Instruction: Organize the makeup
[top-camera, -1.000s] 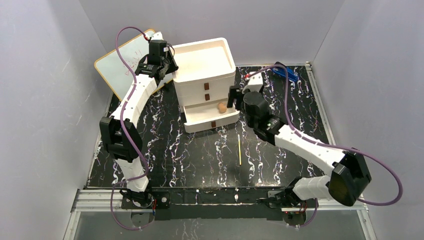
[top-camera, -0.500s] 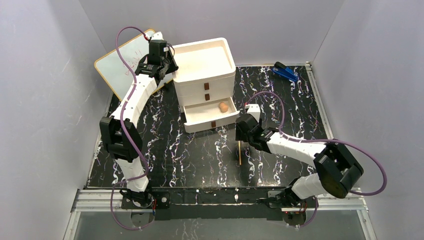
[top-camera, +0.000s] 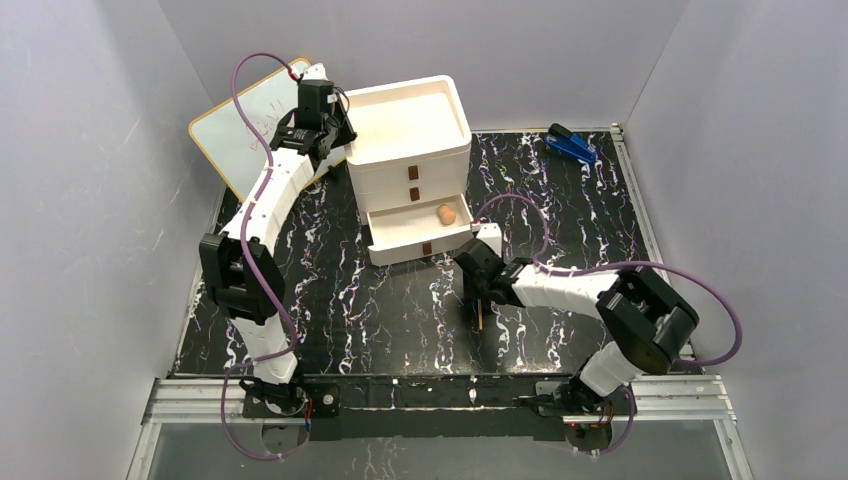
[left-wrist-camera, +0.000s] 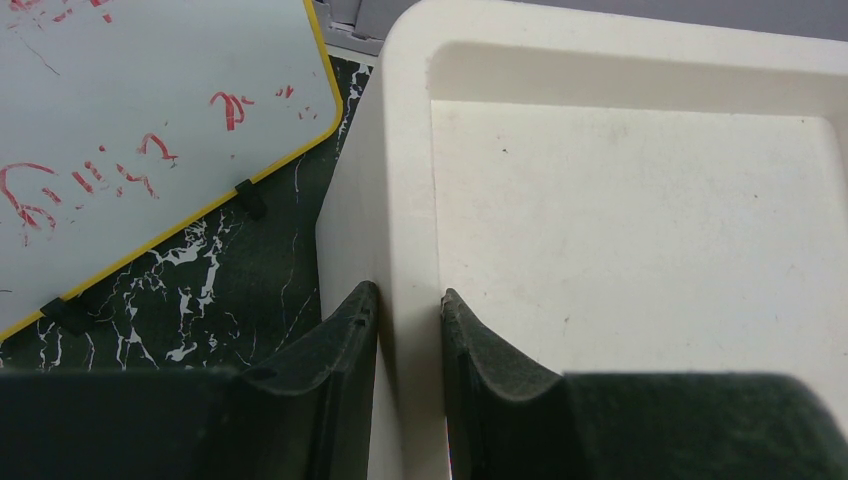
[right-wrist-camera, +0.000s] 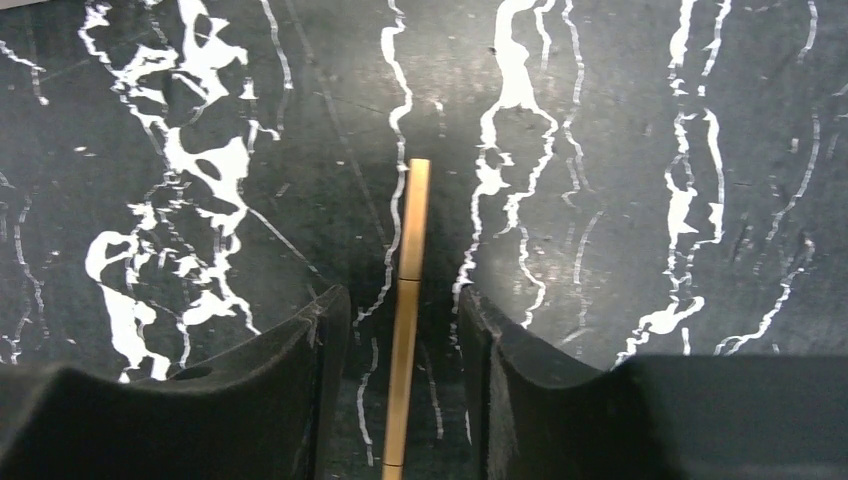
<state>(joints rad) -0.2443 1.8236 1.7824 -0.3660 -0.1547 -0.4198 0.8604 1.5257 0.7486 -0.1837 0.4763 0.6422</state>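
A thin yellow stick (right-wrist-camera: 405, 320) lies on the black marbled table; in the top view it (top-camera: 480, 316) shows just below my right gripper (top-camera: 478, 296). My right gripper (right-wrist-camera: 403, 310) is low over the stick, jaws open, one finger on each side, not touching it. A tan egg-shaped sponge (top-camera: 446, 214) lies in the open bottom drawer of the white drawer box (top-camera: 408, 120). My left gripper (left-wrist-camera: 410, 305) is shut on the box's left top rim (left-wrist-camera: 405, 200); in the top view it (top-camera: 322, 128) is at the box's left edge. The disc, pencils and compact are out of view.
A white board with a yellow rim (top-camera: 245, 125) leans at the back left, also in the left wrist view (left-wrist-camera: 150, 130). A blue clip-like object (top-camera: 571, 145) lies at the back right. The open drawer (top-camera: 420, 235) juts toward the table's middle.
My right arm has swung back from the open drawer and down to the table, coming over the yellow stick. The sponge stays in the drawer. The left arm has not moved.
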